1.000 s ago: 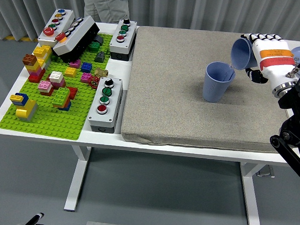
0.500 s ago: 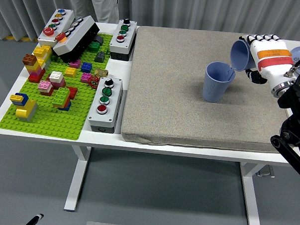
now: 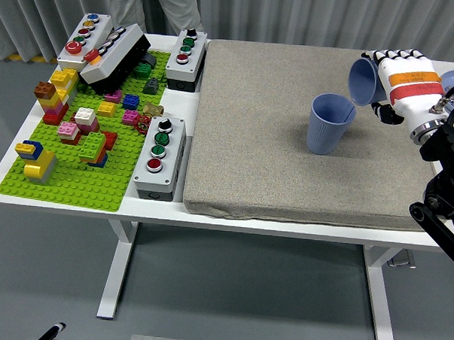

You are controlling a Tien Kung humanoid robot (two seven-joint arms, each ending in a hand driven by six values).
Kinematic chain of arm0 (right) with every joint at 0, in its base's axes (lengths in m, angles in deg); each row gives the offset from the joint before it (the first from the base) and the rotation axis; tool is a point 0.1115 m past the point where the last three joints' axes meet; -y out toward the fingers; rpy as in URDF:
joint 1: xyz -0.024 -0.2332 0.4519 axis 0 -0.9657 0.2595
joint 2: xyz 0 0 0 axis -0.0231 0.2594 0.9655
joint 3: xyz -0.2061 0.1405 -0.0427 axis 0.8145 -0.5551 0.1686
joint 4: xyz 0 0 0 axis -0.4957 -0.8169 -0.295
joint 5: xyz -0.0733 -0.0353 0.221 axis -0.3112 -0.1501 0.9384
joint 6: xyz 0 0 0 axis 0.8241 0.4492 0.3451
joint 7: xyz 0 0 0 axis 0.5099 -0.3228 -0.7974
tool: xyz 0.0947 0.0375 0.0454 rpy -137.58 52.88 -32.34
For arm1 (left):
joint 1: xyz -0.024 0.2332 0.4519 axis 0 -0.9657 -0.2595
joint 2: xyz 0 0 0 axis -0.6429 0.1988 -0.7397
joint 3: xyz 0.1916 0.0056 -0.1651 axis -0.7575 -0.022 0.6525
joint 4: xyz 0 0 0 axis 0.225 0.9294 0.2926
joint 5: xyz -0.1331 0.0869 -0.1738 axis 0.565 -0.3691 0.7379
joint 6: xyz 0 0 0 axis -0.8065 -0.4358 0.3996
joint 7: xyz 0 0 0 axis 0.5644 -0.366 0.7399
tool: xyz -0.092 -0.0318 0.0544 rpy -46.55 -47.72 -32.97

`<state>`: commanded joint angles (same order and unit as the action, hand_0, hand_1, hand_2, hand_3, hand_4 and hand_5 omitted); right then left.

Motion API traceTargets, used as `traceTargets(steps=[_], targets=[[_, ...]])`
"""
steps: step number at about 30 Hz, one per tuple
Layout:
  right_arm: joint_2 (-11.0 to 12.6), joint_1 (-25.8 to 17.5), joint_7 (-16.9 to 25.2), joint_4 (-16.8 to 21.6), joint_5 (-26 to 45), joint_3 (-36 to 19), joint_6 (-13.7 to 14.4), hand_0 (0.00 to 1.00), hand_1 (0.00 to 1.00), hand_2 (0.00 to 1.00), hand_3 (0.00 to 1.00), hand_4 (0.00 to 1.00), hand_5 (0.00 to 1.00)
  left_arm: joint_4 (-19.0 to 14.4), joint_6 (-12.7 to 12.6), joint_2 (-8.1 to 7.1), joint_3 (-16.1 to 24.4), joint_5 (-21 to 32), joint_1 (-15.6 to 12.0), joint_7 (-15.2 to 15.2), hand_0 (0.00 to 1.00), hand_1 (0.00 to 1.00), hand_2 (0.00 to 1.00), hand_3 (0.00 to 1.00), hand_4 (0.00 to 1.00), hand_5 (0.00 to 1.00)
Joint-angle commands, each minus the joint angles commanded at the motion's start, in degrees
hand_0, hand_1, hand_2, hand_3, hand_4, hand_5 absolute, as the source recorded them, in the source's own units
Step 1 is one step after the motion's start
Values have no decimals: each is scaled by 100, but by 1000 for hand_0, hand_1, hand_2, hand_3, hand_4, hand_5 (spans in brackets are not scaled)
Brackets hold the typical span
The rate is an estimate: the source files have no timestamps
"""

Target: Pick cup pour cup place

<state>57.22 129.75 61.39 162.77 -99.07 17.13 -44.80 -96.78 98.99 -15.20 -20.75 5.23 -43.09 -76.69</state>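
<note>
Head view: right hand (image 3: 402, 86) grips a tilted blue cup (image 3: 363, 80) near the table's far right corner, its mouth over the upright blue cup (image 3: 328, 123) on the grey mat (image 3: 272, 164). Recommended: keep the lip above the receiver's rim, tilt slowly.

Two blue cups: one standing upright (image 3: 328, 124) on the mat, one tilted (image 3: 363, 81) above it. One grey mat (image 3: 287, 180). One green baseplate (image 3: 98, 183) carrying a scatter of coloured bricks, too many and too jumbled to count surely. Four button boxes: two grey ones (image 3: 160, 156) (image 3: 186, 58), one white (image 3: 85, 37), one black (image 3: 116, 58).
</note>
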Motion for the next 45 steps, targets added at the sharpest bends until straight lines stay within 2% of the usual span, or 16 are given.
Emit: traceTargets(steps=[9, 19, 22, 29, 34, 39, 42, 45], targets=[[-39, -22, -8, -8, 37, -59, 12, 846, 705, 614, 651, 751, 58, 0, -2, 0, 12, -1, 4, 2, 869, 835, 899, 797, 648, 998], [-252, -113, -34, -89, 207, -430, 105, 846, 708, 617, 649, 751, 54, 0, 1, 8, 19, -11, -5, 4, 867, 836, 898, 797, 650, 998], [-414, -175, 2, -215, 422, -692, 188, 846, 708, 617, 649, 751, 54, 0, 1, 11, 27, -17, -5, 8, 867, 836, 898, 797, 650, 998], [-653, -260, 366, -620, 1523, -1432, 509, 847, 709, 618, 649, 746, 55, 0, -1, 19, 8, 0, -18, 8, 869, 836, 898, 797, 650, 998], [-801, -364, 925, -898, 2667, -2155, 807, 847, 709, 618, 649, 746, 55, 0, 0, 28, -18, 18, -36, 10, 869, 836, 898, 797, 650, 998], [-882, -467, 1491, -1034, 3795, -2674, 859, 844, 708, 618, 650, 745, 55, 0, 6, 28, -34, 15, -36, 15, 869, 836, 898, 796, 650, 998], [-932, -605, 2005, -1135, 4540, -3049, 821, 836, 704, 617, 656, 745, 77, 0, 8, 31, -52, 19, -44, 16, 869, 836, 898, 796, 648, 998], [-976, -691, 2201, -1218, 5247, -3198, 774, 836, 704, 617, 656, 745, 77, 0, 11, 31, -67, 20, -46, 13, 869, 836, 898, 796, 648, 998]])
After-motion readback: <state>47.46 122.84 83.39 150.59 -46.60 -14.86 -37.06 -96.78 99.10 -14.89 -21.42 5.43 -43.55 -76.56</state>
